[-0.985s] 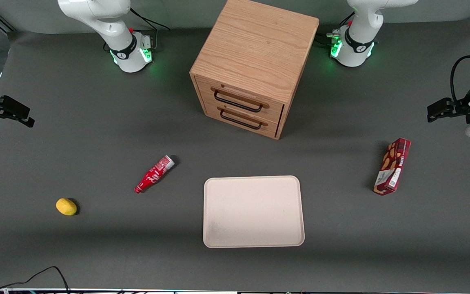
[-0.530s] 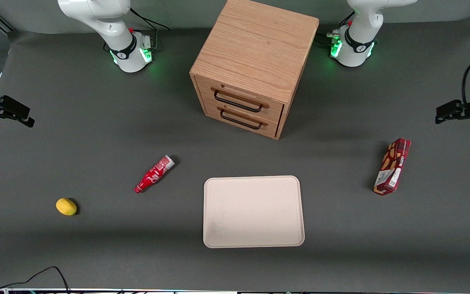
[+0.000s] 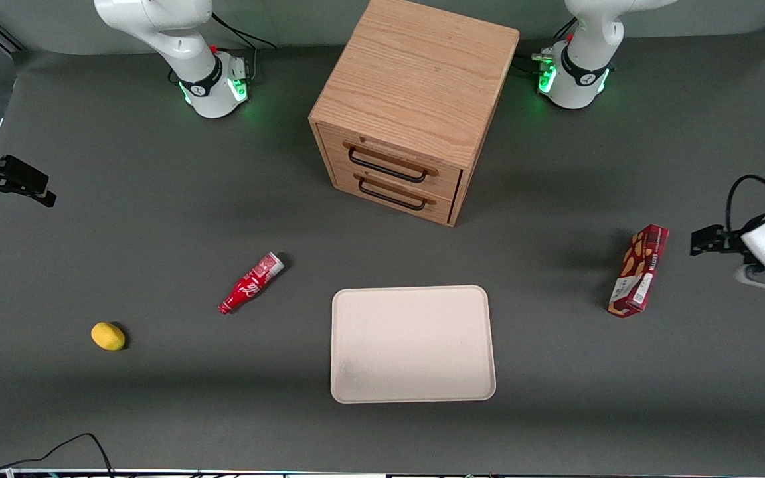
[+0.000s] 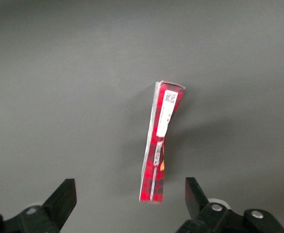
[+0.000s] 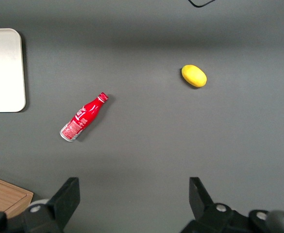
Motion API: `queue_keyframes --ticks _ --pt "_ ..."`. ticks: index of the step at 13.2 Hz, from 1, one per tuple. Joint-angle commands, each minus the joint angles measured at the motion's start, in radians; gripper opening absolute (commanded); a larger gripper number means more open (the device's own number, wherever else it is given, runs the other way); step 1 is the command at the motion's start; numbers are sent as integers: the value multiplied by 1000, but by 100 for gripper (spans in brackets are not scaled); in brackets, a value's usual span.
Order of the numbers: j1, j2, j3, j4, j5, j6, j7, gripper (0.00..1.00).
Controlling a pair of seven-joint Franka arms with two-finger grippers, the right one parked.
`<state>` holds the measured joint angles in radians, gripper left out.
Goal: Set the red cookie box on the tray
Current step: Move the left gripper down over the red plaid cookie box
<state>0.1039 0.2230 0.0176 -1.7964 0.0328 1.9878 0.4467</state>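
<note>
The red cookie box [image 3: 638,271] lies flat on the grey table toward the working arm's end, its white label end nearer the front camera. It also shows in the left wrist view [image 4: 161,145], lying between the lines of the two fingers. My left gripper [image 3: 702,240] hovers above the table beside the box, a little farther toward the working arm's end. It is open and empty [image 4: 129,196]. The cream-beige tray [image 3: 412,344] lies empty at mid-table, nearer the front camera than the cabinet.
A wooden two-drawer cabinet [image 3: 416,106] stands at the middle, farther from the front camera than the tray. A small red bottle [image 3: 251,282] and a yellow lemon [image 3: 108,336] lie toward the parked arm's end. A black cable [image 3: 57,448] runs along the near table edge.
My left gripper has moved nearer to the front camera and come closer to the red cookie box. The box and the tray have not moved.
</note>
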Motion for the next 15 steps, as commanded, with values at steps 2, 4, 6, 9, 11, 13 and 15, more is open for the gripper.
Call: queue_keyframes --ticks 2,4,6,9,11,13,15 --pt "-27 39 1 -55 -8 95 98 100" --pt "-56 38 1 -145 -5 210 96 100" --pt "-52 36 1 -255 -5 360 98 100" --pt "-38 36 1 -374 -5 528 110 100" --pt "-36 45 2 -420 -5 609 121 100" --pt "-36 71 2 -425 -5 641 124 100" --pt "-35 85 1 -425 -5 663 125 100"
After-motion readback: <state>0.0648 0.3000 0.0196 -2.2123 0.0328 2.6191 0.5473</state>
